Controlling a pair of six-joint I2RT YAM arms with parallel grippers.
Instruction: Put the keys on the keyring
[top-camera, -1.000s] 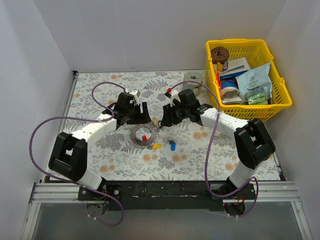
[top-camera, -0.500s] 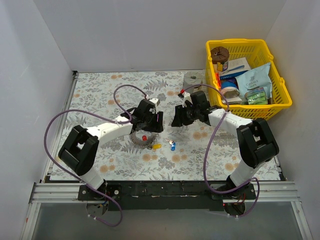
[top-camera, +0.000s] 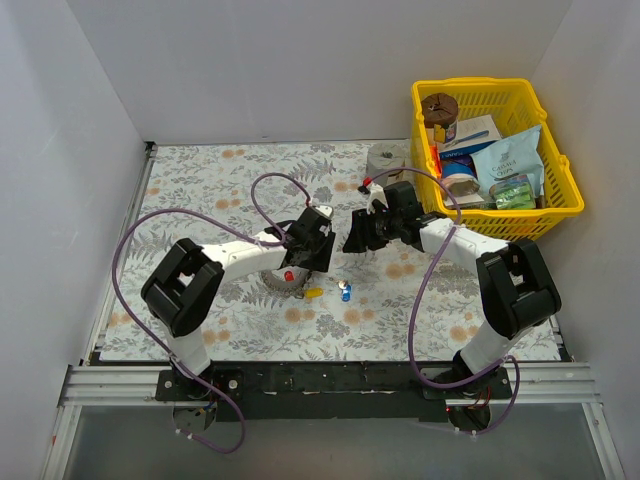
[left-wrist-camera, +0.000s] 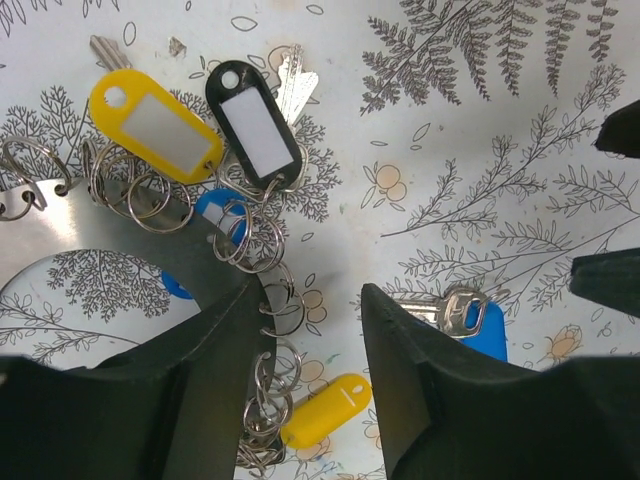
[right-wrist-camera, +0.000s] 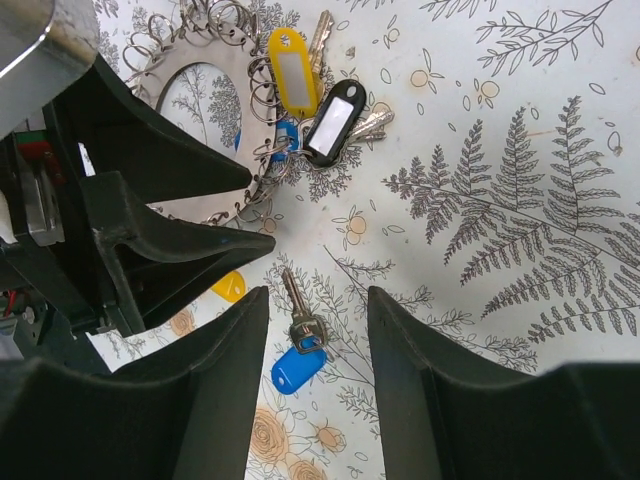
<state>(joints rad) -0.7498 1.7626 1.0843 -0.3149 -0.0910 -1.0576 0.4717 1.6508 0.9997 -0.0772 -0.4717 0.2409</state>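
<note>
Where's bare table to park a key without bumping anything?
Bare: the far-left table between the wall and the left arm, and the near strip in front of the yellow key and blue key. Crowded: around the keyring, where the left gripper and right gripper meet.

Grey keyring (left-wrist-camera: 95, 228); blue key (left-wrist-camera: 487, 332), yellow key (left-wrist-camera: 325, 410); black tag (left-wrist-camera: 255, 125); grey-fern, orange-flower tablecloth (left-wrist-camera: 480, 150); yellow basket (top-camera: 470, 84) far right.

Lower part of the keyring (left-wrist-camera: 60, 228) behind the left hand (left-wrist-camera: 312, 300), its left side beyond the picture's edge.
</note>
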